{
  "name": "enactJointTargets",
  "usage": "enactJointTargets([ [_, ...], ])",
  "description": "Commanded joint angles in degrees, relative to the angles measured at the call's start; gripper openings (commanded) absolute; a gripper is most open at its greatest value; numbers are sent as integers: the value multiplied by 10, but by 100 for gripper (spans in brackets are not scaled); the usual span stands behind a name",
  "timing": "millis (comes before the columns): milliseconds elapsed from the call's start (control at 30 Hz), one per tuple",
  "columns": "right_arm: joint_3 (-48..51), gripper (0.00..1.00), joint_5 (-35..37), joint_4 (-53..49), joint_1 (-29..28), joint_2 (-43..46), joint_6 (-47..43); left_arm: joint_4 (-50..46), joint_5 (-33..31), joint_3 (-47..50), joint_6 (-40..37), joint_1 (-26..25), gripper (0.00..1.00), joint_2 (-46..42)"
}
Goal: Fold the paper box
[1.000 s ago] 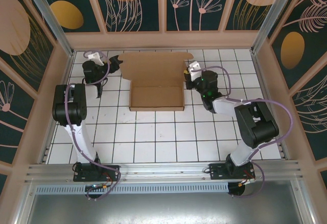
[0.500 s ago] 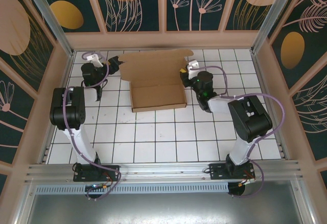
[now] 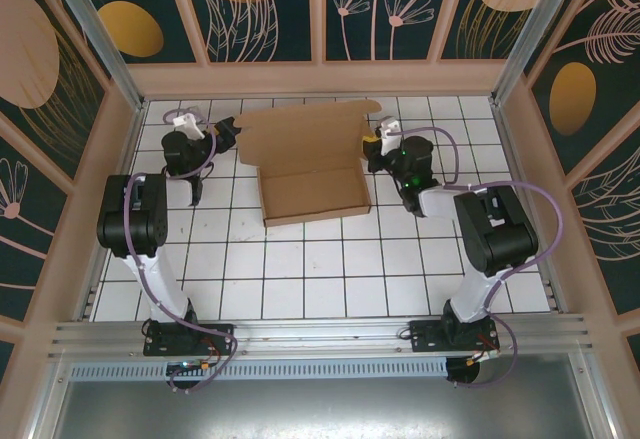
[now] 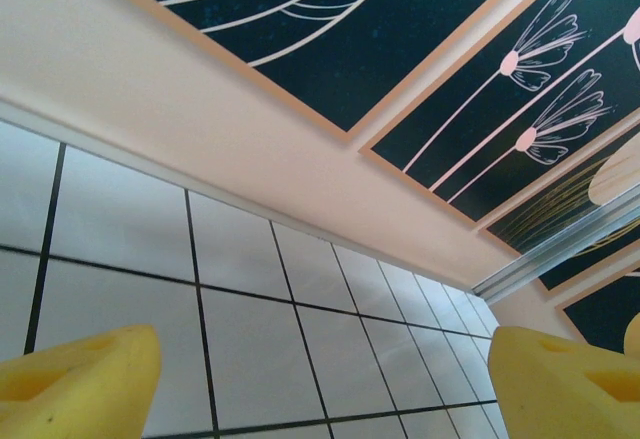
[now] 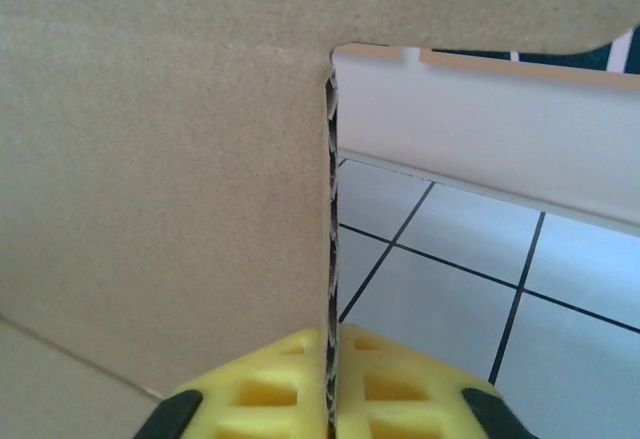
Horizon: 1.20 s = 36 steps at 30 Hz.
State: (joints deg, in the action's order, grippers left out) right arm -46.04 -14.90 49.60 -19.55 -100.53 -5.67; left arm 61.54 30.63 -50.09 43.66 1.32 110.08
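Note:
The paper box is a shallow brown cardboard tray near the back of the tiled table, with its lid panel standing up behind it. My right gripper is at the box's right back corner. In the right wrist view its yellow fingers are shut on the thin edge of a cardboard wall that runs upright between them. My left gripper hangs just off the box's left back corner, apart from it. Its yellow fingertips stand wide apart over bare tiles, with nothing between them.
The back wall runs close behind the box, and side walls close in the table on both sides. White tiles stretch from the box toward the arm bases.
The box has slid a little to the right and turned slightly. The right gripper stayed closed on the right wall. The left gripper drifted toward the box's left back corner.

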Motion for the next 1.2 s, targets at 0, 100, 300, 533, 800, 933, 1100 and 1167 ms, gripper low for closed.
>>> enactJointTargets([
  [0,-16,2,87,-12,-60,3,11,49,-1,27,15,-25,84,-33],
  [100,-18,1,155,-14,-80,6,45,43,-21,50,6,-47,84,-59],
  [300,6,4,47,-67,-19,60,-54,-29,-61,95,-22,-64,87,-151],
  [533,38,6,-206,-134,85,107,-172,-152,-116,171,-97,-71,89,-292],
  [800,13,7,-281,-139,140,97,-201,-308,-119,210,-258,-71,88,-430],
  [933,20,8,-291,-102,147,95,-173,-291,-54,231,-341,-81,85,-423],
  [1100,24,9,-276,-100,146,98,-167,-294,21,249,-426,-81,89,-433],
  [1167,25,9,-276,-92,146,99,-159,-295,34,256,-444,-81,90,-431],
])
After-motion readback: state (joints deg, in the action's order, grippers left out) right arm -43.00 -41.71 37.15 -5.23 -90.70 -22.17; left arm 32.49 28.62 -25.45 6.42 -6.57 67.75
